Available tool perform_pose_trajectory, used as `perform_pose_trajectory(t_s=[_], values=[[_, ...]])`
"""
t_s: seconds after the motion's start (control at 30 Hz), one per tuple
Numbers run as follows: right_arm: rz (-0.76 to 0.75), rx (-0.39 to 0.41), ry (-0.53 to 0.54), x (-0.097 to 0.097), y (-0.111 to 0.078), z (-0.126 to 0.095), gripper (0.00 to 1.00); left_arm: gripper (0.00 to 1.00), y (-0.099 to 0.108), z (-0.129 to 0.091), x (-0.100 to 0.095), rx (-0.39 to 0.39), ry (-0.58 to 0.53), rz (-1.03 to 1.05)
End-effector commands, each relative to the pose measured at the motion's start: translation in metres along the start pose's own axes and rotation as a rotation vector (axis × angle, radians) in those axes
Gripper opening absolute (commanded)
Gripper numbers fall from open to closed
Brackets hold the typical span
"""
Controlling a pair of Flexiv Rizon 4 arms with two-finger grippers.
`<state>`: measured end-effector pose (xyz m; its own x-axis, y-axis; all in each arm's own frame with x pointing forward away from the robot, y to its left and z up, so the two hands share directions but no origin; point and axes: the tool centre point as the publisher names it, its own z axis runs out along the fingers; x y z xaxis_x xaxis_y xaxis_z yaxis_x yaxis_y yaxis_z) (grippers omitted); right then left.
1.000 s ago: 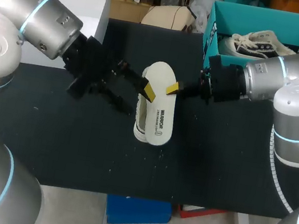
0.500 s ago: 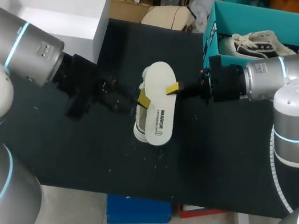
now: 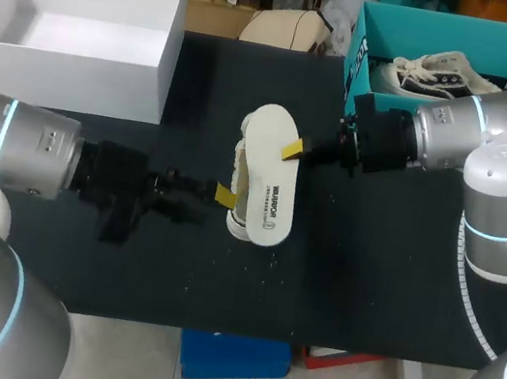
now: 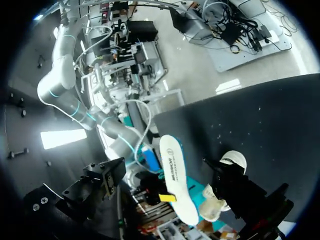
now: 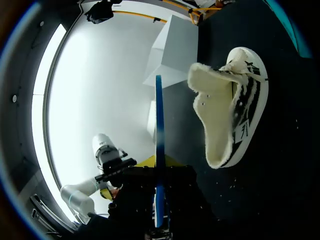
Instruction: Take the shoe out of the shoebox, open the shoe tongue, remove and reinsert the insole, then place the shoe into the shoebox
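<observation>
Half the job looks done: the white fleece-lined shoe [image 5: 230,115] lies on the black desk [image 3: 367,269], its white blue-backed insole [image 3: 269,183] pulled out and clamped in the right end effector [image 3: 292,149] just above it. The left end effector [image 3: 218,193], released, is moving down and away. Reinserting and boxing remain.

White insole [image 3: 270,181] out, over upright shoe [image 5: 231,120]; white shoebox [image 3: 66,83] open.

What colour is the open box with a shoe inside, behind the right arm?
The box is teal; the head view shows it best.
</observation>
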<state>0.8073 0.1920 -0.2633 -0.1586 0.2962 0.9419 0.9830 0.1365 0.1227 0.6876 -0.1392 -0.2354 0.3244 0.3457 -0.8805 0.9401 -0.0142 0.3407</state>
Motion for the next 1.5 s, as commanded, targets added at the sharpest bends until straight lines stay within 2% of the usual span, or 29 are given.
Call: perform_pose_trajectory(t_s=[0.03, 0.63, 0.77, 0.87, 0.93, 1.17, 1.4, 1.5], values=[[0.0, -0.002, -0.001, 0.0, 0.0, 0.001, 0.0, 1.0, -0.014, -0.008, 0.009, -0.247, -0.012, 0.051], [0.0, -0.002, -0.001, 0.0, 0.0, 0.001, 0.0, 1.0, -0.014, -0.008, 0.009, -0.247, -0.012, 0.051], [0.0, -0.002, -0.001, 0.0, 0.0, 0.001, 0.0, 1.0, -0.015, -0.009, 0.02, -0.221, -0.216, -0.085], [0.0, -0.002, -0.001, 0.0, 0.0, 0.001, 0.0, 1.0, -0.011, -0.011, 0.027, -0.204, -0.313, -0.148], [0.0, -0.002, -0.001, 0.0, 0.0, 0.001, 0.0, 1.0, -0.01, -0.012, 0.028, -0.189, -0.332, -0.151], [0.0, -0.002, -0.001, 0.0, 0.0, 0.001, 0.0, 1.0, -0.004, -0.012, 0.027, -0.168, -0.339, -0.126], [0.0, -0.002, -0.001, 0.0, 0.0, 0.001, 0.0, 1.0, 0.005, -0.01, 0.035, -0.182, -0.258, -0.105], [0.0, -0.002, -0.001, 0.0, 0.0, 0.001, 0.0, 1.0, 0.01, -0.01, 0.04, -0.18, -0.284, -0.13]])
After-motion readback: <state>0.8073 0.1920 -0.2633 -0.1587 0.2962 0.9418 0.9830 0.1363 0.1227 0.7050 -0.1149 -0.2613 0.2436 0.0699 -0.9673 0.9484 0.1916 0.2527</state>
